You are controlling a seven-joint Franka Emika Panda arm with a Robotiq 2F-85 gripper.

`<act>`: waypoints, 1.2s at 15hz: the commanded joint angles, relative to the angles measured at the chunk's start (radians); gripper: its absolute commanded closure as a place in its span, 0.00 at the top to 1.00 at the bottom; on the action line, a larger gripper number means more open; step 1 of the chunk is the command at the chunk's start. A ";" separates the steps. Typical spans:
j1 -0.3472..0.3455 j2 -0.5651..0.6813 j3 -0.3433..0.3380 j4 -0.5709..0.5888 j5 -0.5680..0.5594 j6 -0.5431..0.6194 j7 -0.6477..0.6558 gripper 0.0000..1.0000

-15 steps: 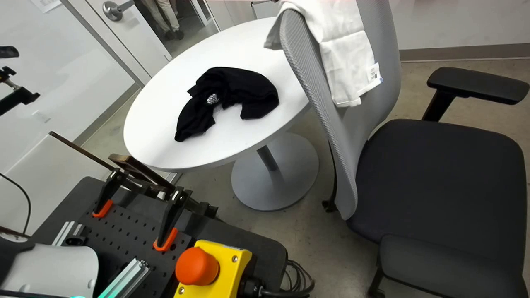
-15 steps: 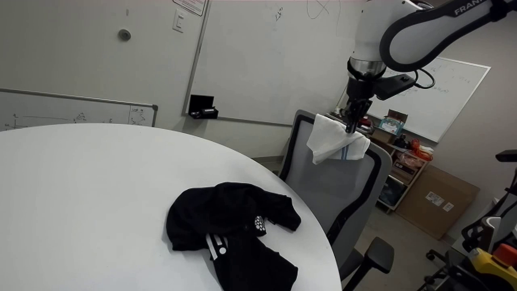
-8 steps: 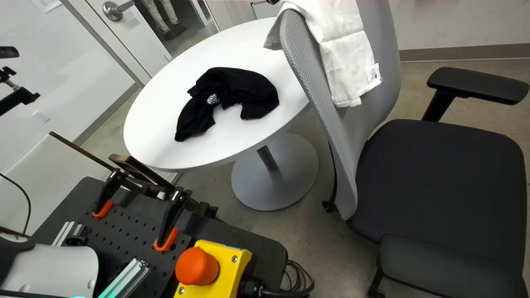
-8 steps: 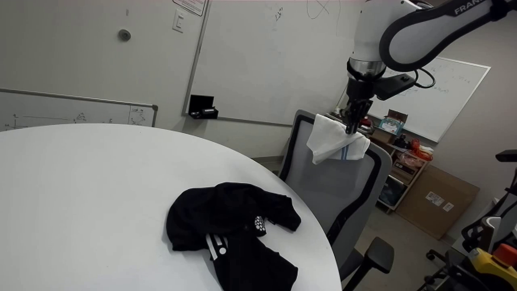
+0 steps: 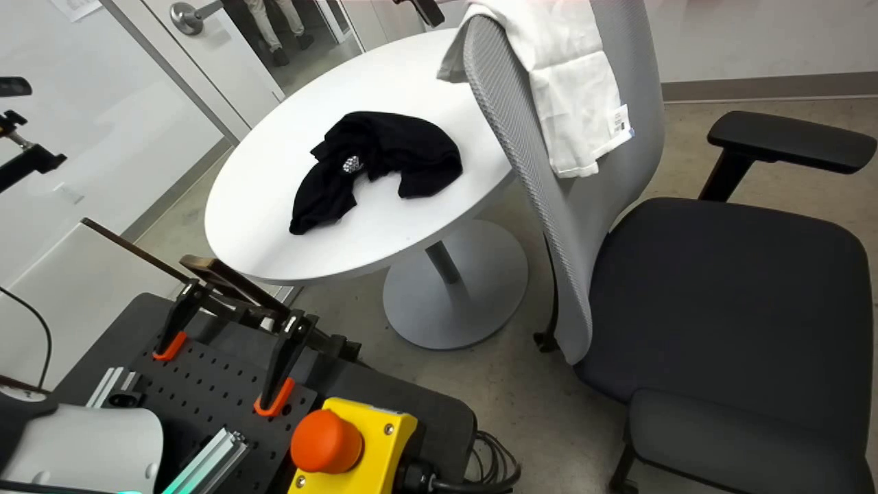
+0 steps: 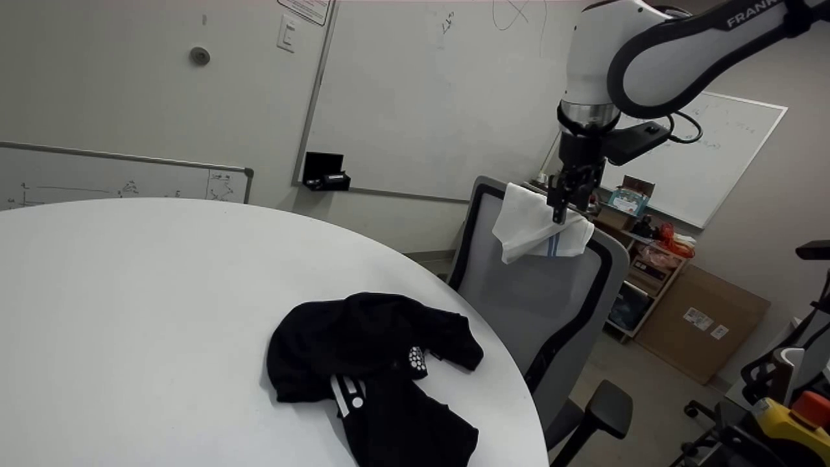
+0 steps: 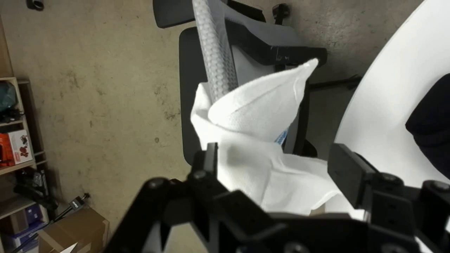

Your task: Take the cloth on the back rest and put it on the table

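The white cloth (image 5: 569, 89) hangs over the top of the grey back rest (image 5: 507, 130). Its shorter flap with a blue stripe shows on the table side in an exterior view, where my gripper (image 6: 565, 211) stands just over the cloth (image 6: 525, 224). In the wrist view the gripper (image 7: 277, 163) is open, jaws wide apart, and the rumpled cloth (image 7: 246, 168) shows between and beyond the fingers; whether they touch it I cannot tell. At the top edge of an exterior view one dark finger (image 5: 426, 10) pokes in. The round white table (image 6: 162, 292) stands beside the chair.
A black garment (image 6: 324, 344) lies crumpled on the table. The chair has armrests, one (image 5: 789, 140) reaching out past the seat. A yellow box with a red button (image 5: 326, 441) sits on the dark robot stand. A shelf (image 7: 21, 126) and cardboard box (image 7: 75, 228) are behind.
The jaws have opened, and the gripper has stayed at about the same height. One finger has entered the top of an exterior view. The cloth hangs as before. A person's legs in the doorway shifted.
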 commanded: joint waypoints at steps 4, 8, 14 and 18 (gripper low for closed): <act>0.012 0.025 -0.012 0.009 -0.039 -0.027 0.021 0.32; 0.009 0.023 -0.014 0.014 -0.054 -0.031 0.023 0.04; 0.012 0.005 -0.005 0.009 -0.042 -0.027 0.018 0.02; 0.010 -0.110 0.024 -0.022 0.034 0.014 0.002 0.02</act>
